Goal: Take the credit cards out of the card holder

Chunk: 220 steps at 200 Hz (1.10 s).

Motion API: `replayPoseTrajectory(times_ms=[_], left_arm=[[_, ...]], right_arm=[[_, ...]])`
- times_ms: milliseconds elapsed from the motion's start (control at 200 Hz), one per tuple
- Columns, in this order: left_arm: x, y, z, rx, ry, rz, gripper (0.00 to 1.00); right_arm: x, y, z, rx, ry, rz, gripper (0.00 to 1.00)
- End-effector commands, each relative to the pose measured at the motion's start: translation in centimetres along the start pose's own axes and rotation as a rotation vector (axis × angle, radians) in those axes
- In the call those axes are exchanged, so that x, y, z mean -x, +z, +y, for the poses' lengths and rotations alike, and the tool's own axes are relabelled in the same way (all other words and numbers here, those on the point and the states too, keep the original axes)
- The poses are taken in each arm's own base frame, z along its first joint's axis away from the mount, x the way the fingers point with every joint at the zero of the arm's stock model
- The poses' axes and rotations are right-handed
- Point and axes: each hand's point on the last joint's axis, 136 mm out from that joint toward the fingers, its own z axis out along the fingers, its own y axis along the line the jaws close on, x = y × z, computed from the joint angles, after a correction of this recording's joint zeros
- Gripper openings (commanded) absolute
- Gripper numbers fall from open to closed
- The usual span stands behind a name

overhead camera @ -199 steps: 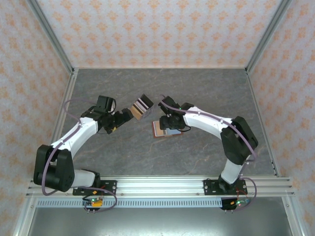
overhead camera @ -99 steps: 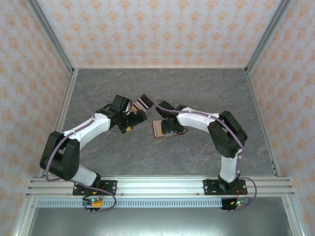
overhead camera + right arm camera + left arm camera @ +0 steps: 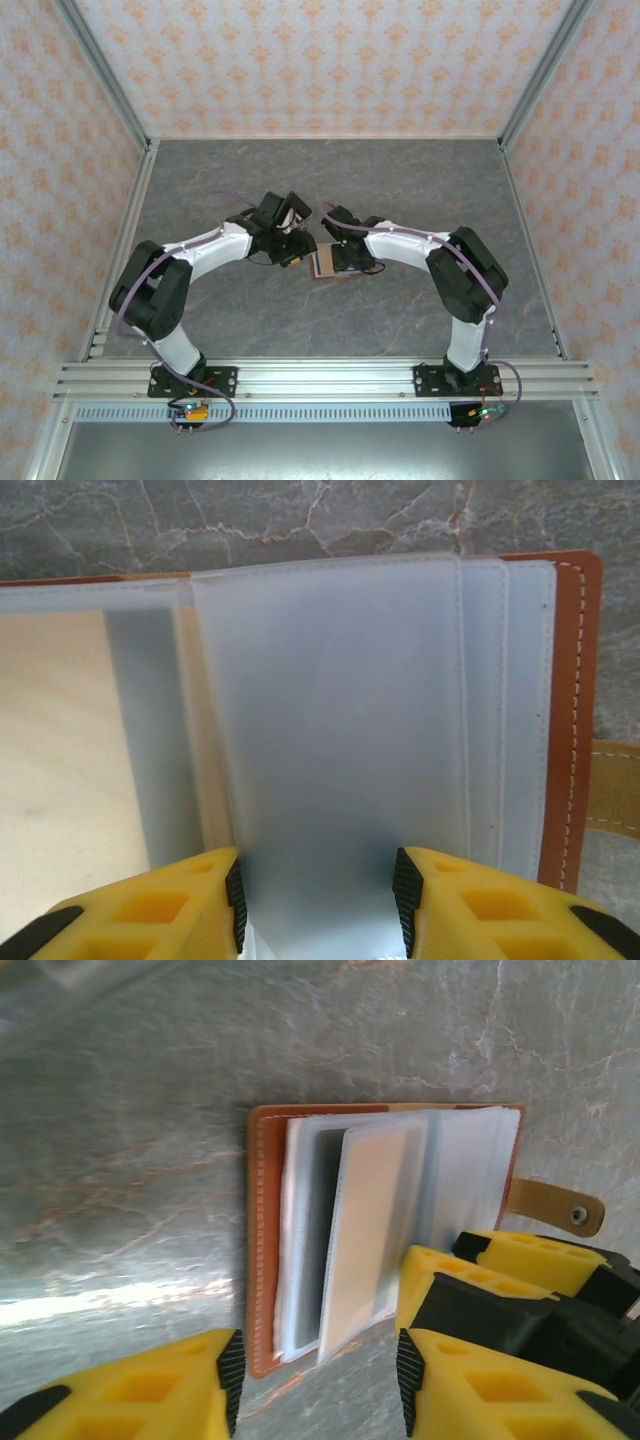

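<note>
Now: both claws at the open card holder (image 3: 328,266), mid-table.
Holder lies flat & open on the grey marble table (image 3: 420,190), between the two wrists, clear sleeves facing up. A tan card (image 3: 372,1225) sits in one sleeve, and the snap strap (image 3: 556,1208) sticks out one side. Left gripper (image 3: 318,1385): jaws part-way apart, hovering above the holder; nothing gripped. Right gripper (image 3: 318,905): jaws part-way apart w/ a clear sleeve page between them; gripped or not, can't tell.
</note>
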Motion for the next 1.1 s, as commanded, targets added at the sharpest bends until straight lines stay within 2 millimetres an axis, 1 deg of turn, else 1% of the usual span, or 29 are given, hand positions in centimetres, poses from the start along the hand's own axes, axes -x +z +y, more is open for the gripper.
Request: replayPoseTrajectory(times_ms=[0, 145, 470, 621, 916, 1096], left_arm=[[0.2, 0.7, -1.9, -0.042, 0.029, 0.012, 0.42], [-0.1, 2.0, -2.6, -0.043, 0.044, 0.035, 0.37], [0.0, 3.8, -1.6, 0.009, 0.044, 0.063, 0.37], [0.1, 4.2, -1.0, 0.035, 0.043, 0.068, 0.4], [-0.1, 4.7, -1.4, 0.019, 0.046, 0.087, 0.4], [-0.2, 4.9, -1.2, 0.024, 0.044, 0.096, 0.39]], right_arm=[[-0.9, 0.8, -1.6, -0.032, 0.028, 0.026, 0.43], [-0.9, 0.8, -1.8, -0.025, 0.034, 0.028, 0.43], [-1.0, 0.8, -2.0, -0.028, 0.038, 0.03, 0.43], [-1.0, 0.9, -2.2, -0.039, 0.039, 0.029, 0.42], [-1.5, 1.9, -3.0, -0.088, 0.038, 0.051, 0.37], [-1.7, 2.2, -3.1, -0.096, 0.041, 0.061, 0.37]])
